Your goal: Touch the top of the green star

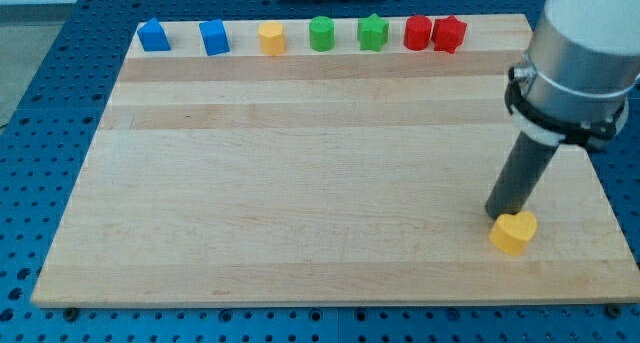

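Note:
The green star (373, 32) stands in the row of blocks along the board's top edge, between a green cylinder (321, 33) on its left and a red cylinder (417, 31) on its right. My tip (497, 213) rests on the board at the view's lower right, far below and to the right of the green star. It touches the upper left side of a yellow heart-shaped block (514, 232).
The same top row holds a blue block (153, 35) at the far left, a blue cube (214, 37), a yellow block (272, 38) and a red star (449, 33) at the right end. The wooden board (300, 183) lies on a blue perforated table.

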